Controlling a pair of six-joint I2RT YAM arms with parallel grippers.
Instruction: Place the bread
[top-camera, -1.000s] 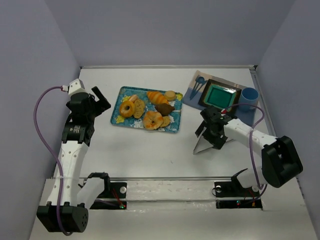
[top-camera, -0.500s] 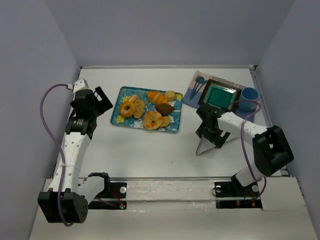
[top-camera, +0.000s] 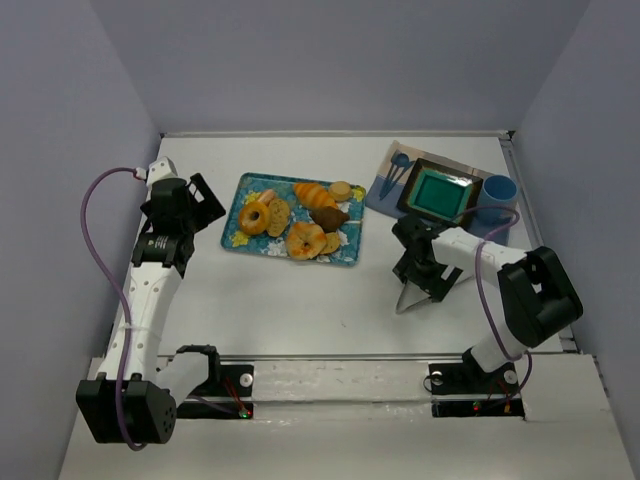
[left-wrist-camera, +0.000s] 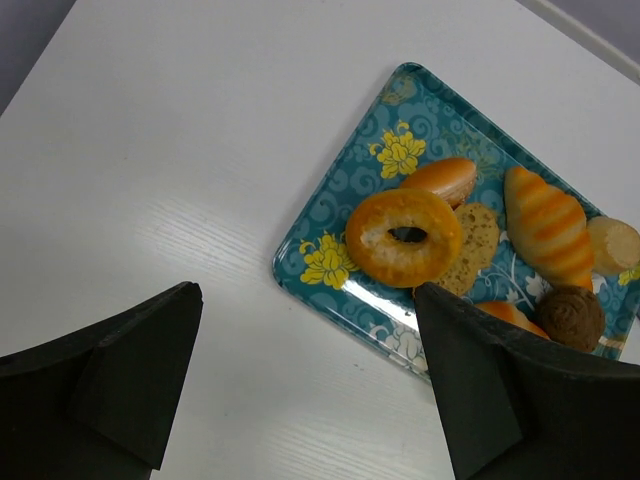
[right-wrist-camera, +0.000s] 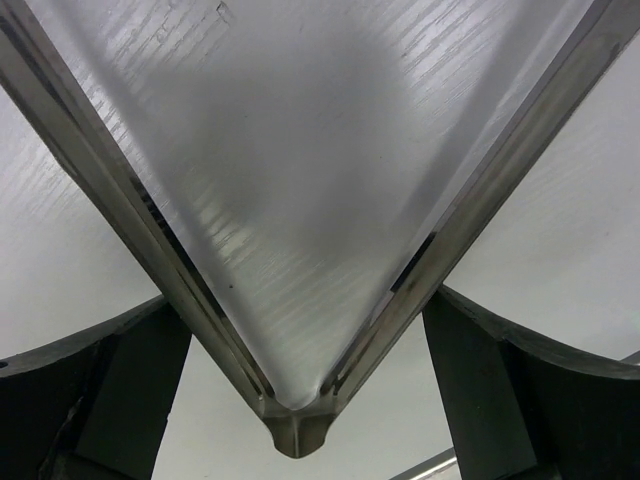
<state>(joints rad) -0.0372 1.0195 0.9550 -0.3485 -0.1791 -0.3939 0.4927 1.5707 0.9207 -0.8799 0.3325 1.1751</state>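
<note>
Several breads (top-camera: 305, 240) on one tray (left-wrist-camera: 398, 112). Two grippers flank the tray: left (top-camera: 205, 198) released, right (top-camera: 424, 274) open around tongs (top-camera: 410, 296).

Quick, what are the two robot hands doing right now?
Left gripper: open, holding nothing.
Right gripper: open around the metal tongs.

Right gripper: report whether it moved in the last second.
Yes. The right gripper, open around the tongs, shifted slightly left, toward the blue tray.
</note>
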